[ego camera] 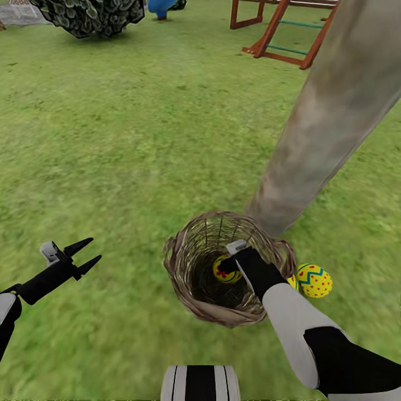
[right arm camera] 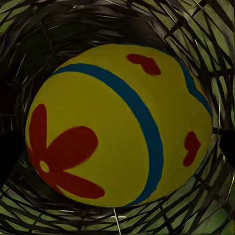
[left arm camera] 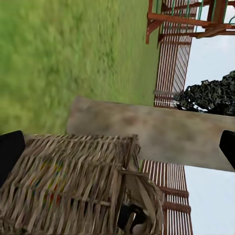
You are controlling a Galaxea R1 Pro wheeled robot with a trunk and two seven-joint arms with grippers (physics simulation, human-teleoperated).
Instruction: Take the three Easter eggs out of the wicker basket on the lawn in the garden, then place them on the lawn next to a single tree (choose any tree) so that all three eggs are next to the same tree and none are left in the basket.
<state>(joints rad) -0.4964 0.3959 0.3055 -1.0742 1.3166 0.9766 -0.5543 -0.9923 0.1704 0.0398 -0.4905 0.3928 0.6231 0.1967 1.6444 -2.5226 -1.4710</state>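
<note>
1. The right gripper (ego camera: 229, 262) is down inside the wicker basket (ego camera: 184, 281), nose pointed at the egg in the basket (ego camera: 225, 274), which lies dead ahead of it on the basket floor.
2. The right wrist view has that egg (right arm camera: 120, 125) huge and centred between the fingers, a red flower mark on one side and a blue band running around it; its long axis seems to lie across the fingers, though that close it's hard to call.
3. Jaws on the right: I can't tell whether they have closed on the shell or merely bracket it.
4. The left gripper (ego camera: 83, 256) hangs over bare grass well to the left, jaws spread wide and holding nothing, so the right arm is plainly the nearer one.
5. Two other eggs already sit on the lawn (ego camera: 122, 145) just right of the basket, near the foot of the tree (ego camera: 328, 117).
6. Flat grass all round, with a playset (ego camera: 281, 28) and a bush (ego camera: 89, 16) far off.
</note>
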